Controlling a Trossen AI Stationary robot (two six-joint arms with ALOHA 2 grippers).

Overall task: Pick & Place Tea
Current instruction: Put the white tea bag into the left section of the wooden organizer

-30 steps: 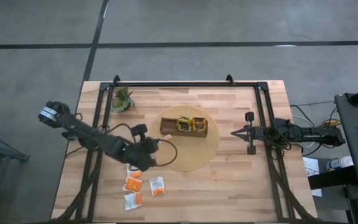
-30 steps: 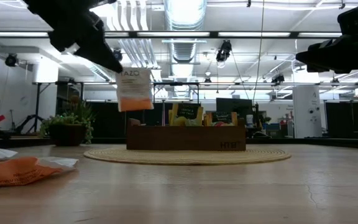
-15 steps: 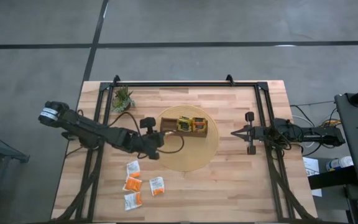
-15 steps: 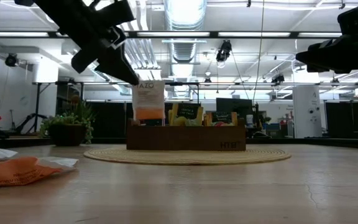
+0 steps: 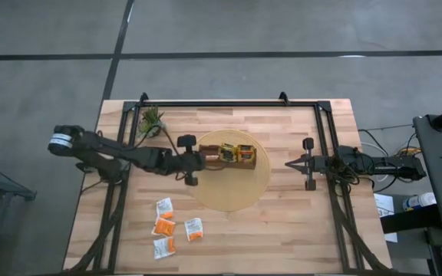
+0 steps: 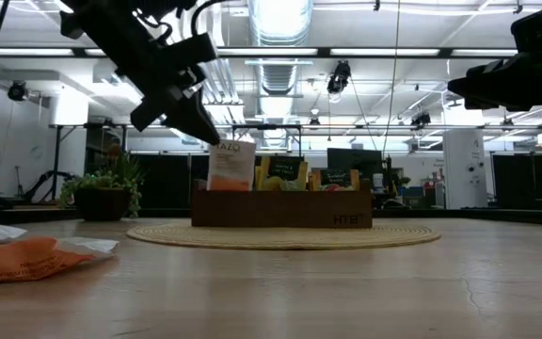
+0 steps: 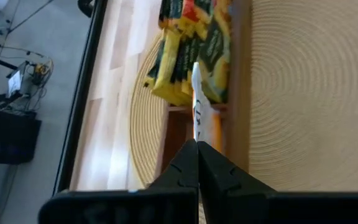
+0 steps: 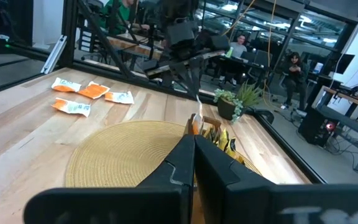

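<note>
High view: left gripper [image 5: 202, 159] sits at frame centre over the wooden tray's [image 5: 245, 165] left end; right gripper [image 5: 291, 163], fingers closed on nothing, waits centre-right; four loose sachets [image 5: 193, 229] lie lower left. Low view: left fingers are pinched on a white-and-orange tea sachet [image 6: 231, 166], its lower edge apparently inside the tray's left end. Left wrist view: sachet [image 7: 202, 122] hangs edge-on beside yellow sachets [image 7: 185, 56].

White-orange sachet [image 6: 231, 166] upright at tray [image 6: 280, 209]
</note>
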